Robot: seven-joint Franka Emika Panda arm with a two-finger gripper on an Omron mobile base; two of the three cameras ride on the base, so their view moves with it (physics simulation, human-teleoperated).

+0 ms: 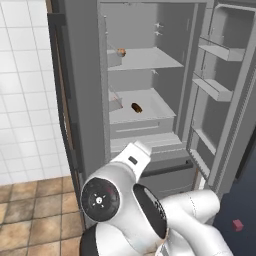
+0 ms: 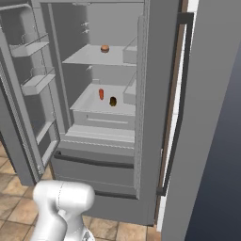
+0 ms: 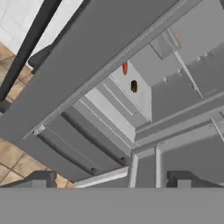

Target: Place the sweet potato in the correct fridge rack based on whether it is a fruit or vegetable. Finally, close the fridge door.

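on the fridge rack (image 2: 94,107) the sweet potato (image 2: 113,101) lies small and blurry, jaws apart

Fridge (image 1: 85,75) standing with its door (image 1: 235,100) hanging open to the right, sweet potato (image 1: 136,107) lying on the lower fridge rack (image 1: 155,107), rounder orange-brown item (image 1: 121,51) sitting on the shelf above, white arm (image 1: 150,210) filling the foreground.

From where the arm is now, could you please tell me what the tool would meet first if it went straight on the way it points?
Probably the lower fridge rack, near the sweet potato. The hand view looks into the open fridge, and the open tool points toward that area. Depth is unclear, so it might meet the ledge below the rack first.
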